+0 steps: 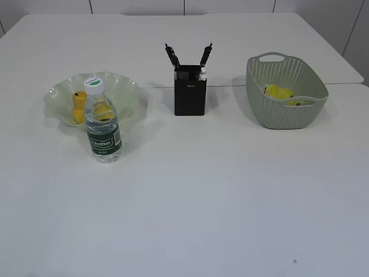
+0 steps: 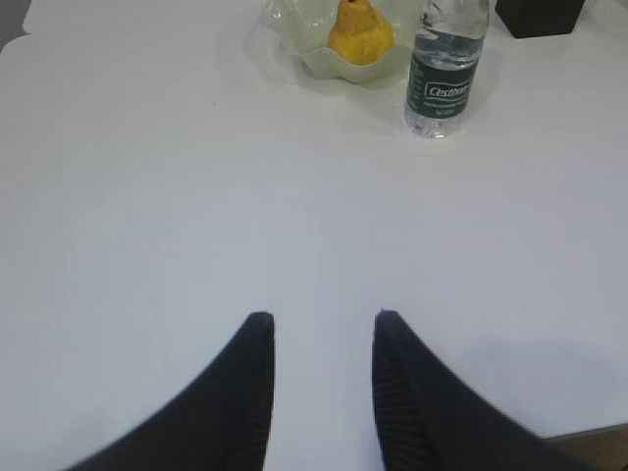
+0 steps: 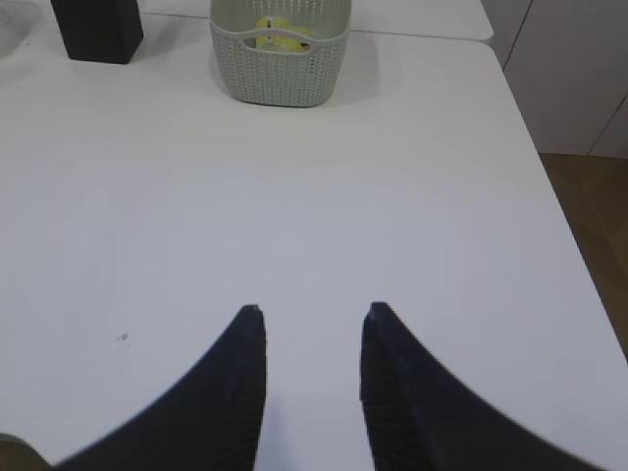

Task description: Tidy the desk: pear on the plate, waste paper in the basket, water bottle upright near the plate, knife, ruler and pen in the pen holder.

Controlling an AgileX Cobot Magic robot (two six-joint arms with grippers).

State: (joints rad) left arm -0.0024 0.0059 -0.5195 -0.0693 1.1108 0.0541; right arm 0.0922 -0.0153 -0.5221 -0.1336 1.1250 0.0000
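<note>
Seemingly finished: pear (image 1: pixel 78 107) on plate (image 1: pixel 124 86) toward table's (image 1: pixel 202 196) left edge, bottle (image 1: pixel 102 124) upright beside it, paper (image 1: pixel 278 92) in basket (image 1: pixel 285 112); both claws (image 2: pixel 319 324) (image 3: pixel 309 314) spread, empty, near front edge.

The table (image 1: pixel 190 196) was plain white. A pale green, see-through plate (image 1: pixel 124 86) held a yellow pear (image 1: pixel 79 107). The clear bottle (image 1: pixel 102 124) had a dark green label with white lettering and a white cap marked green on top. The pen holder (image 1: pixel 190 95) was matte black. The basket (image 1: pixel 285 101) was sage green with a woven pattern, bright yellow paper (image 1: pixel 278 92) inside. Both end effectors (image 2: pixel 319 329) (image 3: pixel 309 319) were black, with ribbed inner faces.
</note>
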